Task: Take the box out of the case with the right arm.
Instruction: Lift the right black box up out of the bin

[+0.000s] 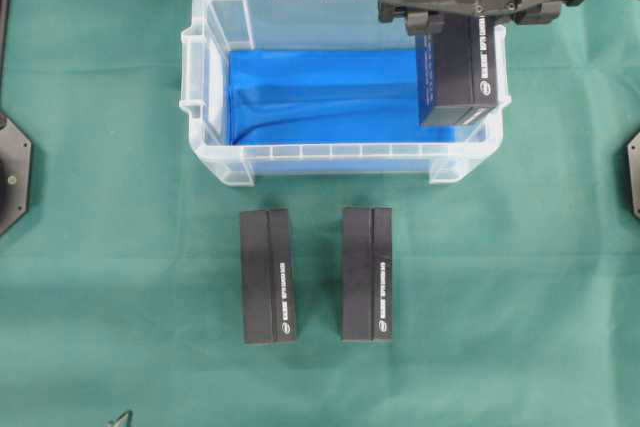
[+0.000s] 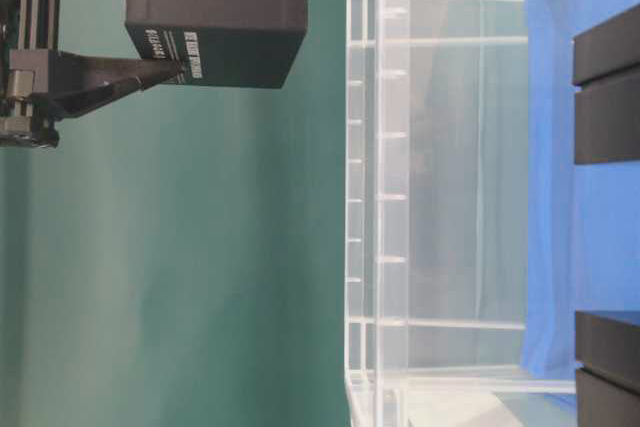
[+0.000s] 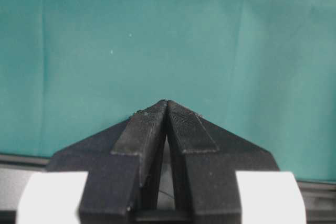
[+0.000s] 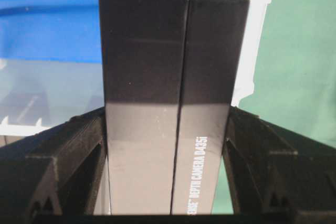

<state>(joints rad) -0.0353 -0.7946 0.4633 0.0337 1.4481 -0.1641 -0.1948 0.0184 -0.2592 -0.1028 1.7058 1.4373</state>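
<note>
The clear case [image 1: 215, 77] with its blue bottom [image 1: 320, 92] stands on the green cloth. My right gripper [image 1: 460, 19] is shut on a black box [image 1: 458, 67] above the case's right end. In the table-level view the box [image 2: 215, 17] hangs apart from the case's rim [image 2: 362, 197], with one finger [image 2: 120, 82] against its side. In the right wrist view the box [image 4: 173, 77] fills the gap of the right gripper [image 4: 168, 156], both fingers pressing its sides; the case rim [image 4: 252, 35] lies beyond. My left gripper [image 3: 167, 106] is shut on nothing over bare cloth.
Two more black boxes [image 1: 268, 275] [image 1: 367, 273] lie side by side on the cloth in front of the case. Black mounts sit at the left edge [image 1: 12, 172] and right edge [image 1: 633, 172] of the table.
</note>
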